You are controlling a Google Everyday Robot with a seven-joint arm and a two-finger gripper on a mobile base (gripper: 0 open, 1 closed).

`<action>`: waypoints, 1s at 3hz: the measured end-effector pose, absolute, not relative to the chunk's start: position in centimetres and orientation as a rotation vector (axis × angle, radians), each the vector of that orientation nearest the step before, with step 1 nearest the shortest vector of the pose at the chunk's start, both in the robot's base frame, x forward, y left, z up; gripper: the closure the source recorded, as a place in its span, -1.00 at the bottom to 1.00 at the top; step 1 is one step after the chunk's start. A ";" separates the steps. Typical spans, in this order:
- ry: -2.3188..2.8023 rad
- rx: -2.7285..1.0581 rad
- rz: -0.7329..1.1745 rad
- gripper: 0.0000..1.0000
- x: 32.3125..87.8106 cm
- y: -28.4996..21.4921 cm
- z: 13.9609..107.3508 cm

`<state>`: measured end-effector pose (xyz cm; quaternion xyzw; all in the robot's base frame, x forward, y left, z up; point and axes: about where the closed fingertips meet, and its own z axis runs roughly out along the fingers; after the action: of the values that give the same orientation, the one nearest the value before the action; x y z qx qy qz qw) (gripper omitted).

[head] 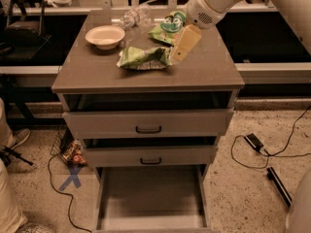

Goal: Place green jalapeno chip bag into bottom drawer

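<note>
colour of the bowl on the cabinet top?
Plain cream bowl, camera view. Gripper at the right end of the green jalapeno chip bag, over the cabinet top.

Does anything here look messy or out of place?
A clear bottle lies tipped over at the back of the cabinet top, and a small colourful item sits on the floor left of the cabinet. The claw is beside the crumpled green jalapeno chip bag.
</note>
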<state>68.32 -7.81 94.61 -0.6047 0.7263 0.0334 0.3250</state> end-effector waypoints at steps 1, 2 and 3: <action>1.904 -1.586 0.088 -1.00 68.3 -7.8 94.6; 1.920 -1.606 0.036 -1.00 69.8 -5.9 93.1; 1.930 -1.629 -0.023 -1.00 73.4 -3.2 90.4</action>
<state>73.39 -3.20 90.45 -0.6146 0.7282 -0.0087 0.3033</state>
